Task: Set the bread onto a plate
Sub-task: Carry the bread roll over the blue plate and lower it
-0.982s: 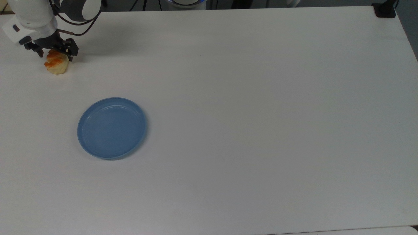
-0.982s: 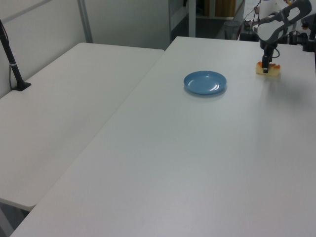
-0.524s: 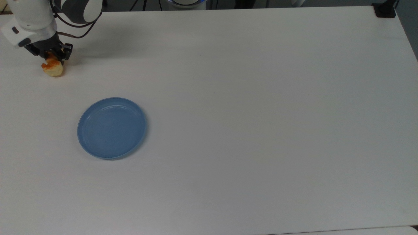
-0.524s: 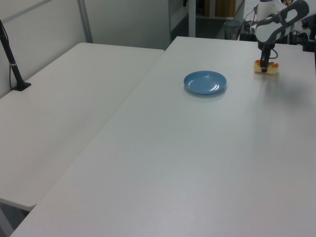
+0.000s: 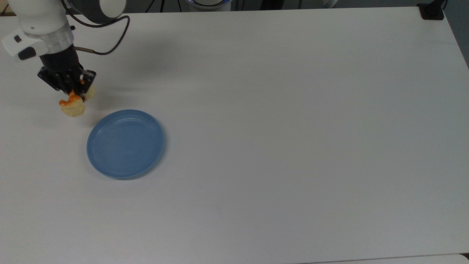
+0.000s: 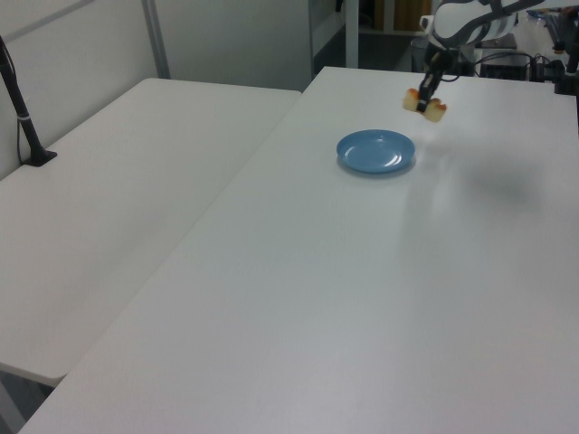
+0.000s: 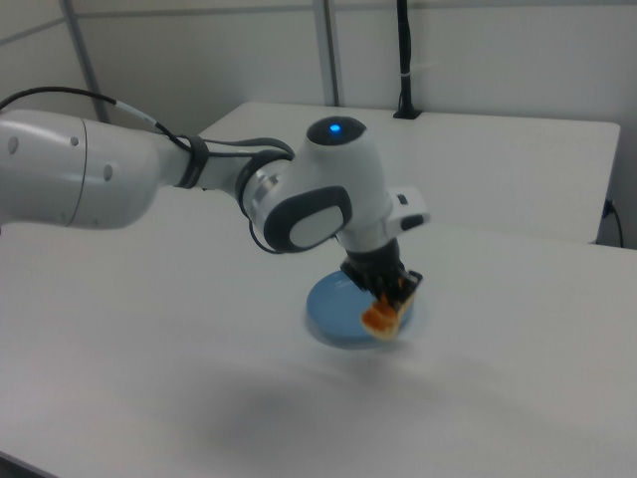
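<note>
The bread [image 5: 74, 105], a small pale roll with orange-brown bumps, hangs in the air with my gripper [image 5: 75, 94] shut on it. In the top view it is just up and left of the light-blue plate [image 5: 125, 143], near the rim. The left view shows the bread [image 6: 425, 102] lifted above the table, up and right of the plate [image 6: 375, 151]. From the right view, the bread [image 7: 382, 317] dangles in front of the plate [image 7: 333, 314], under my gripper [image 7: 391, 295]. Nothing lies on the plate.
The white table [image 5: 293, 128] stretches wide to the top view's right. A second white table [image 6: 118, 199] adjoins at the left view's left. A black post base [image 5: 432, 11] stands at the table's far right corner. My arm's cable [image 5: 110, 44] loops beside the wrist.
My gripper has lifted the bread off the table and carried it toward the plate, down and right in the top view, leftward in the left view.
</note>
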Robot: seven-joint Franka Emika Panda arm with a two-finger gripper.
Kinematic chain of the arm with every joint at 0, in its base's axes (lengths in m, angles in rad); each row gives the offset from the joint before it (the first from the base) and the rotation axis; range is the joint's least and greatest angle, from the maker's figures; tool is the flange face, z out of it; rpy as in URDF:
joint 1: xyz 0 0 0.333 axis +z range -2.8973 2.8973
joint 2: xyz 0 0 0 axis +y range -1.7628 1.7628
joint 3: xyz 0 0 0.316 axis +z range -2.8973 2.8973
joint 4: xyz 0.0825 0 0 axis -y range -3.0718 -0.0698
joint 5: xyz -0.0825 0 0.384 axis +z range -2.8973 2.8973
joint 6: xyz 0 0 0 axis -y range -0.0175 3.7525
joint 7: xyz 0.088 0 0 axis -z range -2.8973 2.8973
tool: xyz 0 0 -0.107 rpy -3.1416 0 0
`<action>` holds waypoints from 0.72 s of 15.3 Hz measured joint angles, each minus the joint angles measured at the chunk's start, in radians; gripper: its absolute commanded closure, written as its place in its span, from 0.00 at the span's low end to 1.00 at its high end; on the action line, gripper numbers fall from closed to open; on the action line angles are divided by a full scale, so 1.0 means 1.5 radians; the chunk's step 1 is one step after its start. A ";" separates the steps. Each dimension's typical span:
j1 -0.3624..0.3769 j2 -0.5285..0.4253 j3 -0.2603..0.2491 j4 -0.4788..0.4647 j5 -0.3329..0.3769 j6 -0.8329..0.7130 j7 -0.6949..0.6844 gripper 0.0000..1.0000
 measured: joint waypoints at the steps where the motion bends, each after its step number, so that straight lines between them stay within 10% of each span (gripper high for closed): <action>1: 0.004 0.007 0.015 0.010 0.002 0.012 0.026 0.75; 4: 0.014 0.039 0.060 0.032 0.004 0.065 0.101 0.65; 5: 0.016 0.050 0.070 0.036 0.004 0.077 0.114 0.44; 6: 0.020 0.065 0.078 0.043 0.004 0.084 0.124 0.02; 11: 0.043 0.093 0.078 0.051 0.004 0.088 0.141 0.00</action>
